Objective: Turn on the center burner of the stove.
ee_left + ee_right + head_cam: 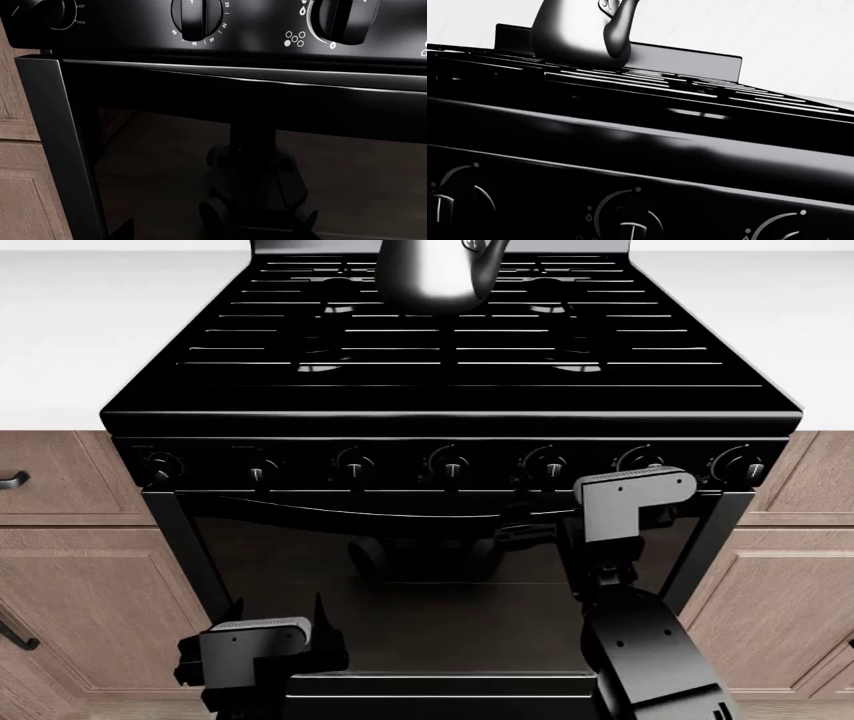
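Observation:
The glossy black stove [454,405] fills the head view, with bar grates on top and a row of seven knobs; the middle knob [450,465] has its white mark pointing down. My right gripper [525,532] hangs in front of the oven door just below the knob row, under the sixth knob; its jaws are too dark to read. The right wrist view looks up at three knobs, one of them centred low [627,225]. My left gripper [254,645] is low by the oven door's lower left and looks open and empty. The left wrist view shows the leftmost knobs [197,17].
A silver kettle [434,275] stands on the back grates and also shows in the right wrist view [580,35]. Wooden cabinets [80,570] flank the stove, with white countertop [80,330] on both sides. The dark glass oven door [267,175] reflects the robot.

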You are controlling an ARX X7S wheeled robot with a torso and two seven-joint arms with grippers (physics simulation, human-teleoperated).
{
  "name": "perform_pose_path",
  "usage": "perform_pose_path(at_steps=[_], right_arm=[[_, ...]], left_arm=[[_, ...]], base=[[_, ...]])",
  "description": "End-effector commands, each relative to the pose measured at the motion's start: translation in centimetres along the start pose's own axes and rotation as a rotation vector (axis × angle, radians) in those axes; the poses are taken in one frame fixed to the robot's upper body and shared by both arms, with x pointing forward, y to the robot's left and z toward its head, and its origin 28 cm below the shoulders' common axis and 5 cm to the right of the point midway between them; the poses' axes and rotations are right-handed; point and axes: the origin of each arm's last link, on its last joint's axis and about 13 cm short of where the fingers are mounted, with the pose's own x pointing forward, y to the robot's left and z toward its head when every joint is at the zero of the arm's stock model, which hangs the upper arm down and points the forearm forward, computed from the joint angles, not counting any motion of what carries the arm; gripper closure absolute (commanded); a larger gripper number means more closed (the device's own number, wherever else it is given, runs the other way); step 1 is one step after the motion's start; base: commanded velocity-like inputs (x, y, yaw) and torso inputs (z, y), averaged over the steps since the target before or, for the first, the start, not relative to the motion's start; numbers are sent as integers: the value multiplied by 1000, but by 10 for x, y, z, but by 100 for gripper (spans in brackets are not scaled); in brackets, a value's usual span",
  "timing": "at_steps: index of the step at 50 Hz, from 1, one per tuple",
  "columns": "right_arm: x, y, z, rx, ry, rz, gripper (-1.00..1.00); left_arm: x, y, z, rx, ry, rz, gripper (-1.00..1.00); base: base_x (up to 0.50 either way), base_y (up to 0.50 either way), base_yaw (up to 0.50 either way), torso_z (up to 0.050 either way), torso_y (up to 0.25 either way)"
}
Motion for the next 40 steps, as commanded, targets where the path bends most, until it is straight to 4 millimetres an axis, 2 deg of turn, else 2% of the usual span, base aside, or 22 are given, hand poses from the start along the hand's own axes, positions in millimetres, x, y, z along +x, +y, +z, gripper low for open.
perform_pose_path(at_steps=[1,40], right_arm=[[8,1,-3,2,14,9,-100],[15,1,-9,-33,66,24,-100]], left_arm=[[1,0,0,-2,7,5,-100],[2,1,0,-4,7,8,-100]], base=[[0,0,0,0,0],[0,0,0,0,0]])
